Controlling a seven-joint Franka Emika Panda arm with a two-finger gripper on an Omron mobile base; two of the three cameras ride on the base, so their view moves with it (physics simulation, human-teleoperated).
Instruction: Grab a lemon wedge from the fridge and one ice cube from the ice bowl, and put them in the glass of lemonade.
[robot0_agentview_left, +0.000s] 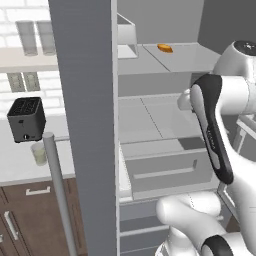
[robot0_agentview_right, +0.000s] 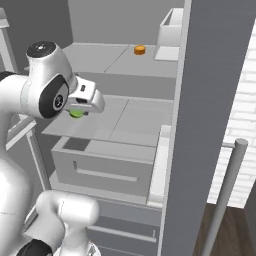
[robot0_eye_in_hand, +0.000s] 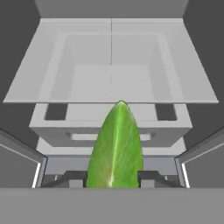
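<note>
Pincer (robot0_eye_in_hand: 114, 180) half-closed, clamps lemon wedge (robot0_eye_in_hand: 115, 146) between its tips; slippery wedge could squirt out forward if grip loosens.

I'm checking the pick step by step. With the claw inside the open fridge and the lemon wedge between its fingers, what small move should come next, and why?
Probably draw the claw straight back out of the fridge. In the hand view the lemon wedge sits between the two fingertips, seemingly gripped, above the shelf. The glass of lemonade waits on the counter by the toaster.
</note>
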